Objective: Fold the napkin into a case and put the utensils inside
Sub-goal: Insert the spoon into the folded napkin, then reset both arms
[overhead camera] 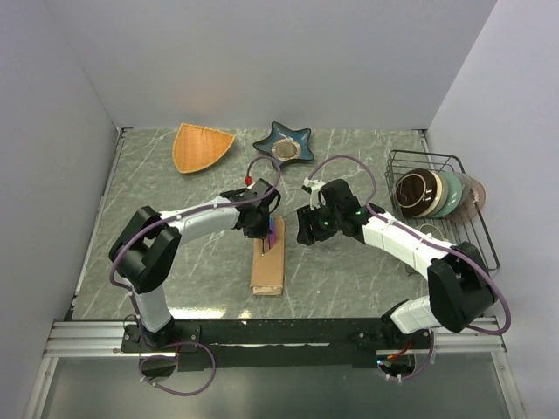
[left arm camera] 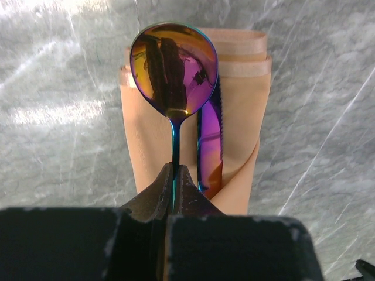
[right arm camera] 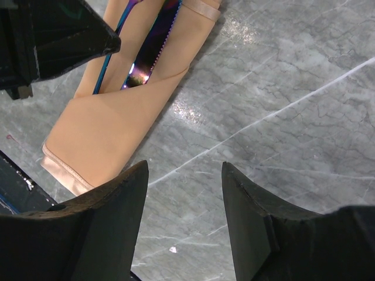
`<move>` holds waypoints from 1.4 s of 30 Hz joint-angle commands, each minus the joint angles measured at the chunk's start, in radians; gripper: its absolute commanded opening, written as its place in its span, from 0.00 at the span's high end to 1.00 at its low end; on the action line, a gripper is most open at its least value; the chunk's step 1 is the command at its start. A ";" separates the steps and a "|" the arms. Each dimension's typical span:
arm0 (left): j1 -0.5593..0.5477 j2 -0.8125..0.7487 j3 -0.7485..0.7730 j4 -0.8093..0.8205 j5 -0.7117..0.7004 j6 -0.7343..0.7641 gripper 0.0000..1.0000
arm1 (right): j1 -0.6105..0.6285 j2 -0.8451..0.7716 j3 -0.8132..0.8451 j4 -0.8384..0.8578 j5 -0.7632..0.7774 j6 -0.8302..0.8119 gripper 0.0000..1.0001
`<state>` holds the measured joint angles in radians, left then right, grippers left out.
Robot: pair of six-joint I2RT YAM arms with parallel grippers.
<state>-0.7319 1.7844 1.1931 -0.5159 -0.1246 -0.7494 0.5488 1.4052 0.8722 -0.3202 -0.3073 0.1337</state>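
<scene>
The peach-orange napkin [overhead camera: 268, 269] lies folded into a long narrow case on the marble table, also seen in the left wrist view [left arm camera: 240, 105] and the right wrist view [right arm camera: 105, 134]. An iridescent knife [left arm camera: 211, 140] lies tucked in its pocket, its serrated blade showing in the right wrist view [right arm camera: 153, 50]. My left gripper [overhead camera: 260, 232] [left arm camera: 174, 175] is shut on the thin stem of the round-bowled spoon [left arm camera: 174, 67], holding it above the napkin. My right gripper [overhead camera: 307, 229] [right arm camera: 184, 170] is open and empty, over bare table just right of the napkin.
An orange fan-shaped dish [overhead camera: 201, 146] and a blue star-shaped dish [overhead camera: 284, 142] sit at the back. A wire rack [overhead camera: 441, 166] with bowls stands at the right. Grey walls enclose the table on three sides.
</scene>
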 commanded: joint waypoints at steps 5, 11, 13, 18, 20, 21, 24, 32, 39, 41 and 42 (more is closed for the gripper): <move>-0.023 -0.059 -0.029 0.011 0.025 -0.031 0.98 | -0.010 -0.011 0.008 0.038 0.005 0.009 0.39; -0.029 -0.057 -0.052 0.016 0.026 -0.041 0.96 | -0.010 -0.012 0.010 0.040 0.007 0.007 0.39; -0.029 -0.054 -0.056 0.016 0.022 -0.044 0.92 | -0.010 -0.012 0.008 0.038 0.010 0.007 0.38; -0.029 -0.051 -0.059 0.008 0.016 -0.051 0.83 | -0.010 -0.012 0.008 0.036 0.011 0.006 0.38; -0.029 -0.049 -0.044 0.002 0.013 -0.047 0.71 | -0.010 -0.015 0.011 0.032 0.014 0.004 0.37; -0.027 -0.049 -0.035 -0.001 0.014 -0.044 0.68 | -0.010 -0.015 0.013 0.030 0.014 0.001 0.37; -0.029 -0.056 0.020 -0.024 0.016 -0.019 0.59 | -0.010 -0.021 0.027 0.015 0.014 -0.015 0.35; 0.067 -0.167 0.258 -0.087 0.069 0.169 0.09 | -0.062 -0.130 0.109 -0.078 0.034 -0.109 0.12; 0.385 -0.207 0.467 -0.159 0.489 0.381 0.01 | -0.275 -0.230 0.200 -0.186 -0.007 -0.111 0.00; 0.494 -0.210 0.513 -0.199 0.545 0.427 0.01 | -0.331 -0.267 0.218 -0.223 -0.018 -0.106 0.00; 0.529 -0.210 0.519 -0.216 0.568 0.439 0.01 | -0.375 -0.282 0.218 -0.233 -0.018 -0.111 0.00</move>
<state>-0.3382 1.6024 1.6516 -0.6250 0.2367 -0.4332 0.2783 1.1980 1.0340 -0.4683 -0.3088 0.0322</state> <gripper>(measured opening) 0.994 0.996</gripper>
